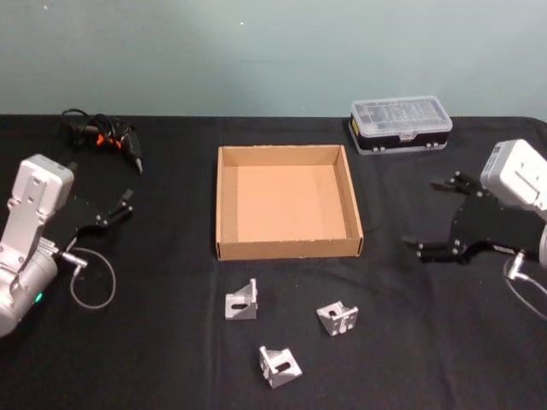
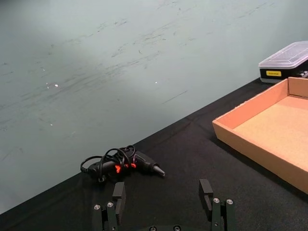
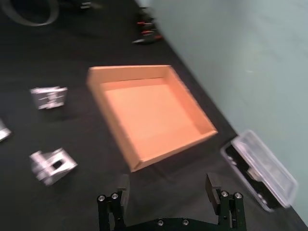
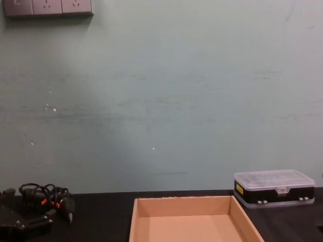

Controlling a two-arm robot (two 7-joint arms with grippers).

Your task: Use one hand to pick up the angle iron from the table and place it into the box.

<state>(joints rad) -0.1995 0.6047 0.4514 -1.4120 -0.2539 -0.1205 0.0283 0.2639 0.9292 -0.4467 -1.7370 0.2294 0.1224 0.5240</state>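
Note:
Three silver angle irons lie on the black table (image 1: 154,359) in front of the tan cardboard box (image 1: 291,201): one on the left (image 1: 242,301), one on the right (image 1: 338,318), one nearest me (image 1: 279,366). The box is empty. My right gripper (image 1: 427,215) hovers open to the right of the box, with nothing between its fingers; its wrist view shows the box (image 3: 144,110) and all three angle irons (image 3: 49,97) (image 3: 52,166) beyond the gripper (image 3: 167,187). My left gripper (image 1: 115,209) stands open far left of the box, also empty (image 2: 162,195).
A clear-lidded black plastic case (image 1: 400,124) stands behind the box at the right. A tangle of black cables with red bits (image 1: 102,135) lies at the back left. A grey cable loop (image 1: 92,278) hangs by the left arm. A pale green wall (image 4: 161,101) backs the table.

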